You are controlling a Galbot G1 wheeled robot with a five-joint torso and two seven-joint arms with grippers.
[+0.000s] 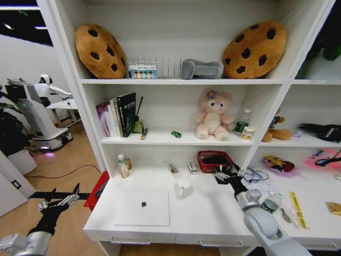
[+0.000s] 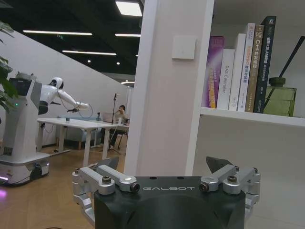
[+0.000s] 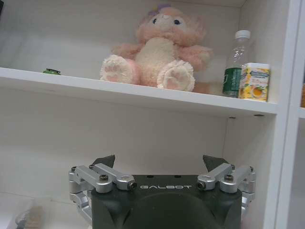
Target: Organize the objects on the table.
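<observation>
The right gripper [image 1: 226,176] hangs over the back of the white bench [image 1: 213,216], its jaws spread wide and holding nothing, just beside a red basket [image 1: 214,160] and a tangle of cables [image 1: 254,175]. The left gripper [image 1: 56,204] waits low off the bench's left edge, above the wooden floor, jaws wide too. The silver laptop [image 1: 143,207] lies shut near the front edge; a white mug [image 1: 183,187] stands just behind its right corner. Small clutter sits to the right: a green-labelled bottle [image 1: 270,205] and a yellow strip [image 1: 297,209]. The tiny green toy [image 1: 176,134] rests on the shelf above, near the pink plush [image 1: 213,114]. Which item the right arm means to take is unclear; probably something by the basket. A good pick calls for a straight descent with jaws centred over one item, since the cables could snag a finger and the shelf overhead leaves little room to lift.
</observation>
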